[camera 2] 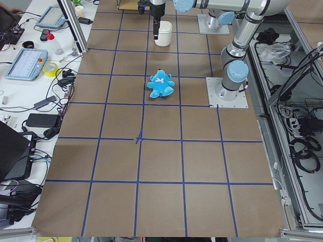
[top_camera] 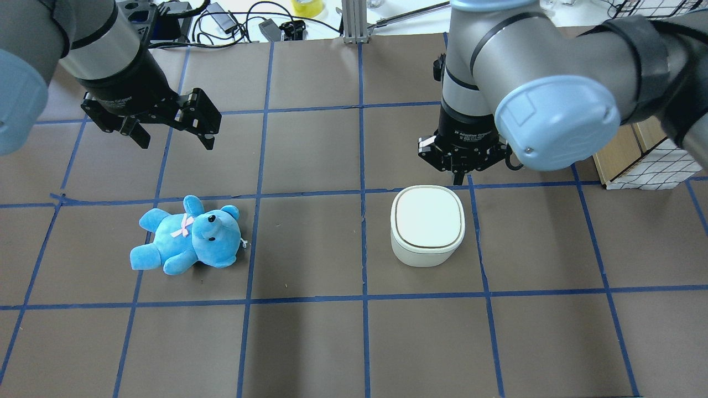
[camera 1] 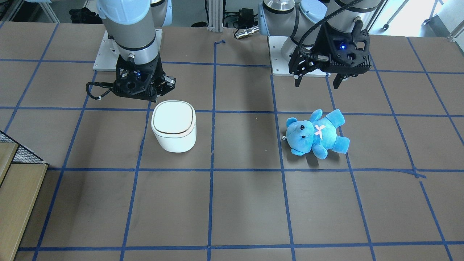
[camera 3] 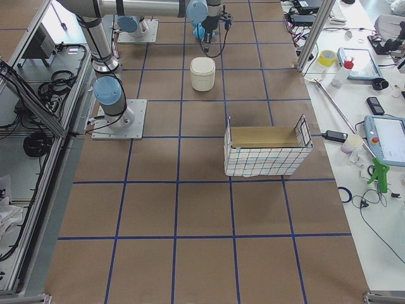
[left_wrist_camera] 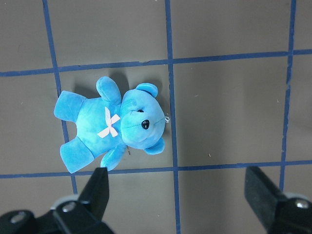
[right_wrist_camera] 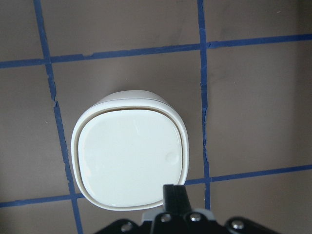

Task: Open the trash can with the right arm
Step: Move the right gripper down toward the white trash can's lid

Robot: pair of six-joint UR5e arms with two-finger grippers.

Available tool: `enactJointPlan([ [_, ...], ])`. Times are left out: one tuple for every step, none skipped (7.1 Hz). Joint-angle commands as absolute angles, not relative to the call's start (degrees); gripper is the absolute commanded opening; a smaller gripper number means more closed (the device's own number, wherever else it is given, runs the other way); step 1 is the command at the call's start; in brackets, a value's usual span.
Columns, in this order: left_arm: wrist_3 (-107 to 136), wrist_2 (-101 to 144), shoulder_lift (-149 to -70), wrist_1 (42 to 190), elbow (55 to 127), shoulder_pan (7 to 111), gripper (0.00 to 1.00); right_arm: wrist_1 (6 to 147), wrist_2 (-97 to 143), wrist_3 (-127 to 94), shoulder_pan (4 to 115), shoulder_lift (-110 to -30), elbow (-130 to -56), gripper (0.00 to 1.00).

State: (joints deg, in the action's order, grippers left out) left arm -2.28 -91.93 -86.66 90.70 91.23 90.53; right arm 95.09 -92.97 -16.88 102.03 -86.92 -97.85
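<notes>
The white trash can (camera 1: 174,125) stands on the brown table with its lid shut; it also shows in the overhead view (top_camera: 427,224) and the right wrist view (right_wrist_camera: 130,156). My right gripper (top_camera: 458,176) is shut and empty. It points down just over the lid's edge on the robot's side (right_wrist_camera: 175,197); it does not touch. In the front view the right gripper (camera 1: 152,95) hangs right behind the can. My left gripper (camera 1: 317,83) is open and empty, above and behind a blue teddy bear (camera 1: 317,132).
The teddy bear (top_camera: 188,235) lies on its back, about two grid squares from the can. A wire basket with a cardboard lining (camera 3: 266,149) stands by the table's edge opposite the right arm. Blue tape lines grid the table.
</notes>
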Motion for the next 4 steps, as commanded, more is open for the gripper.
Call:
enactJointPlan([
  [-2.29,-91.93,-86.66,90.7,91.23,90.53,1.0,104.45,-93.69,-16.26,102.22,-86.75,-105.52,0.0],
  [-2.29,-91.93,-86.66,90.7,91.23,90.53,1.0,108.33,-93.69,-16.17,102.22,-86.66,-108.17,0.0],
  [-2.29,-91.93,-86.66,90.7,91.23,90.53,1.0,110.28,-93.6,-15.82,102.22,-86.49,-109.59,0.0],
  [-2.29,-91.93,-86.66,90.7,91.23,90.53,1.0,110.56,-93.6,-13.91,102.13,-85.61,-109.86,0.0],
])
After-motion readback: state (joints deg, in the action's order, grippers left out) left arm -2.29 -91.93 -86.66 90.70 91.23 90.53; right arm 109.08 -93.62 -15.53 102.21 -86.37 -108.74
